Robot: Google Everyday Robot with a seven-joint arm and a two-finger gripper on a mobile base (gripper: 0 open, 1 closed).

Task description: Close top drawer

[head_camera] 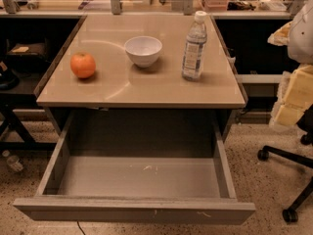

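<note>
Camera view: The top drawer (134, 210), a wide grey metal tray, stands pulled far out from under the near edge of the table (146, 89), its deep inside bare but for a few pale scuffs on the floor of the tray. Its flat front, without a handle, runs along the bottom of the frame and carries small pale scratches right of centre. On the tan tabletop an orange (82, 65) sits near the left edge, a white bowl (143, 50) stands upright around the middle, and a capped water bottle (194, 47) stands upright toward the right edge, all three well apart. A black chair base (288, 180) on casters rests on the speckled floor off the table's right near corner. Pale yellow blocks (293, 97) crowd the right border. They belong to the right gripper, which is fully open.
</note>
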